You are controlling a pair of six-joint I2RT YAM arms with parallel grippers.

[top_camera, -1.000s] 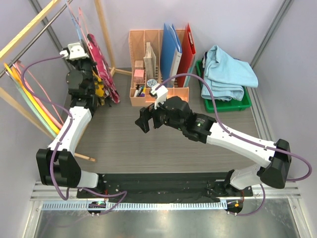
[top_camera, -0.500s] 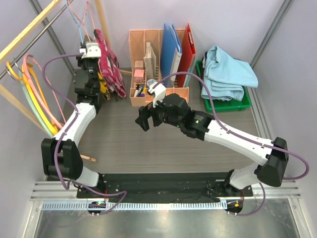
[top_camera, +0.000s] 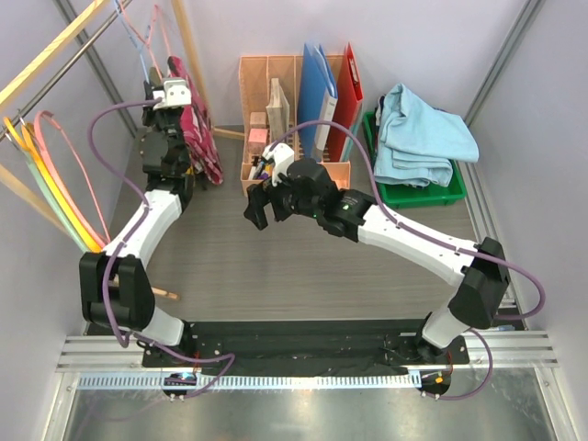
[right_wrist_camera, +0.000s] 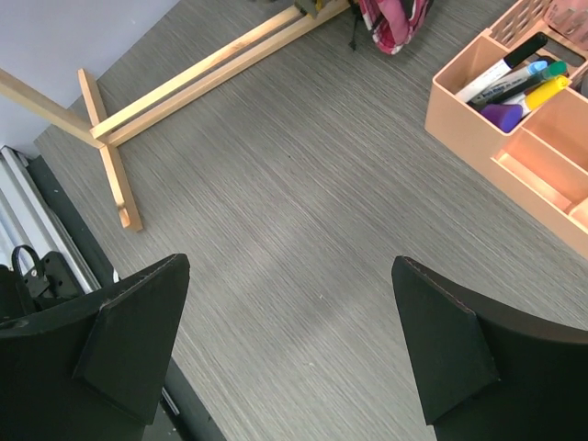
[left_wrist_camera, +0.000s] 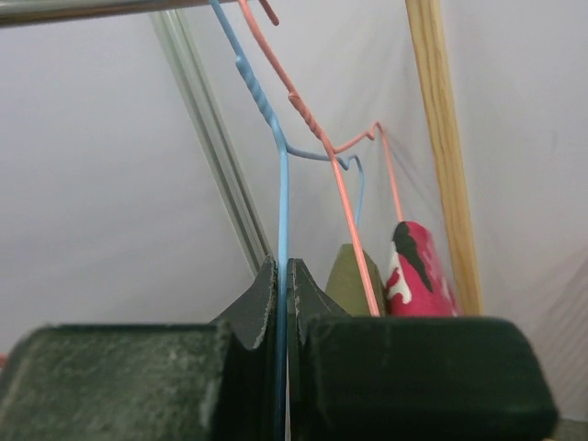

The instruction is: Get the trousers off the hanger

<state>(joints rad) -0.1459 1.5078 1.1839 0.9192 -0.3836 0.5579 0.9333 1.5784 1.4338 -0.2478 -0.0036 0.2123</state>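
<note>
Beneath the right pincer point(right_wrist_camera: 289, 266) stretches the grey wood-grain tabletop point(right_wrist_camera: 276, 165). Ahead of that pincer and to its left, the pale wooden clothes rack point(right_wrist_camera: 197, 75) rests its crossed foot on the surface. To its right stands the peach plastic desk organiser point(right_wrist_camera: 459, 124) with marker pens, a blue folder point(top_camera: 317, 87) and a red folder point(top_camera: 352, 87). Beyond that, a green plastic tray point(top_camera: 418, 197) carries folded light-blue trousers point(top_camera: 423, 129).

Just right of the left pincer point(left_wrist_camera: 280, 276) hang pink camouflage trousers point(left_wrist_camera: 418, 266), close against the rack's upright post. Olive camouflage trousers point(left_wrist_camera: 342, 280) hang between them and the pincer, and a thin salmon wire hanger point(left_wrist_camera: 344, 211) crosses in front of the olive cloth. Well off to that pincer's left, yellow, green and pink hangers point(top_camera: 55, 188) dangle.

The left pincer is pressed together on the shank of a thin blue wire hanger point(left_wrist_camera: 282, 184), which runs up toward the grey metal rail point(left_wrist_camera: 92, 9). The right pincer is spread wide, holding nothing, and hovers clear of the tabletop.
</note>
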